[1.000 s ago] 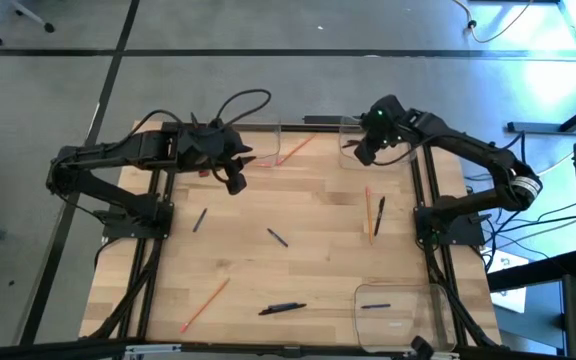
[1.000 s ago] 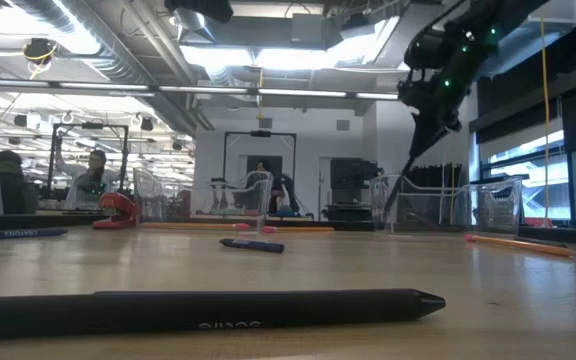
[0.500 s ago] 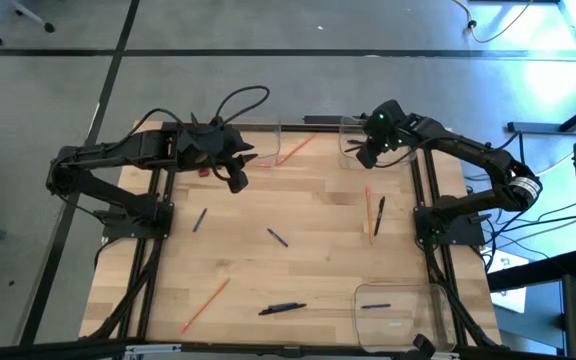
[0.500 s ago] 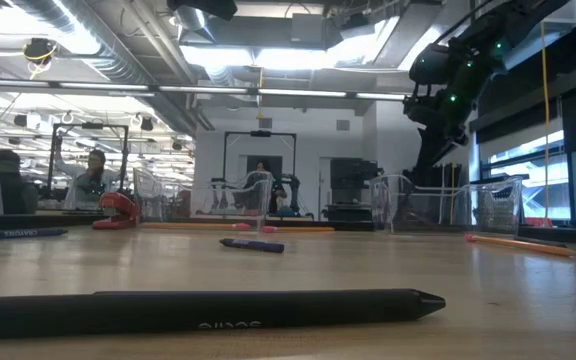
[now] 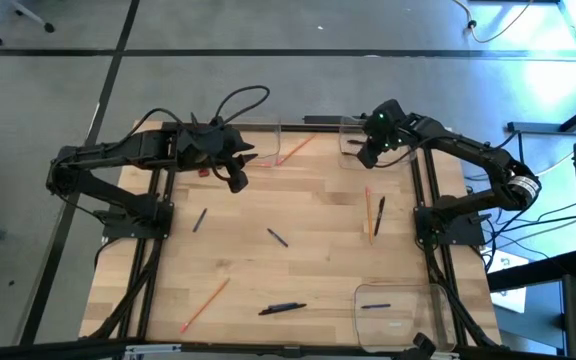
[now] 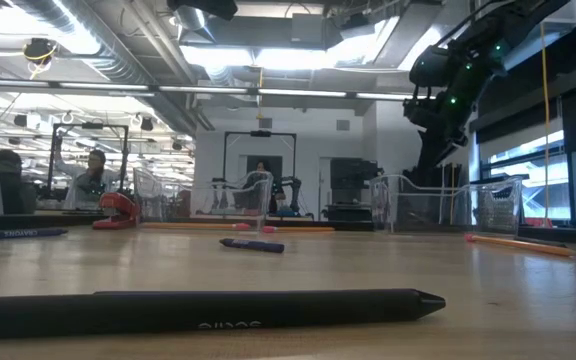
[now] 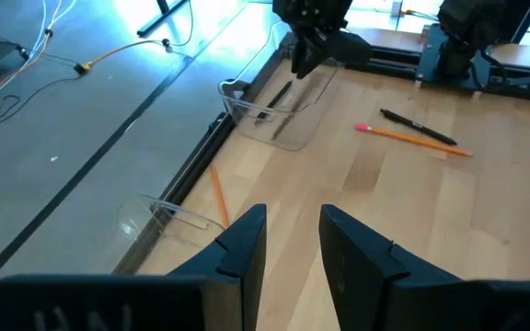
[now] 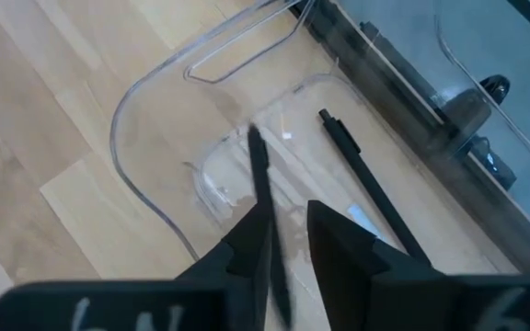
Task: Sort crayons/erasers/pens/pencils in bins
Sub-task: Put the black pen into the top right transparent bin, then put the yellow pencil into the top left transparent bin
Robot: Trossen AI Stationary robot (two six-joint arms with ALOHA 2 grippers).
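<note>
My right gripper [image 5: 365, 156] hangs over the clear far right bin [image 5: 393, 160] and has just let go of a slim dark pen [image 8: 259, 175]. A second dark pen [image 8: 362, 179] lies flat on that bin's floor. My left gripper [image 5: 236, 183] is open and empty at the far left, above bare wood [image 7: 293, 230]. Loose pens lie on the table [image 5: 199, 219] [image 5: 277, 237] [image 5: 282, 308] [image 5: 380, 215]. Orange pencils lie at the right [image 5: 369, 212] and near left [image 5: 205, 305]. My right gripper has released the dark pen between its two fingers; the pen's end [image 8: 254, 138] sticks out past the fingertips toward the bin's floor. The fingers come from above, pointing down, and lie roughly along the pen. The pen is dropping toward the bin's floor.
A clear bin at the far middle [image 5: 278, 132] has an orange pencil [image 5: 296, 150] lying beside it. A third clear bin [image 5: 398, 320] at the near right holds a pen [image 5: 375, 306]. A black pen [image 6: 208, 308] lies close to the near edge.
My right gripper has shifted a little downward over the far right bin, letting go of the pen, and has turned more upright. In the last half second it has kept still.
</note>
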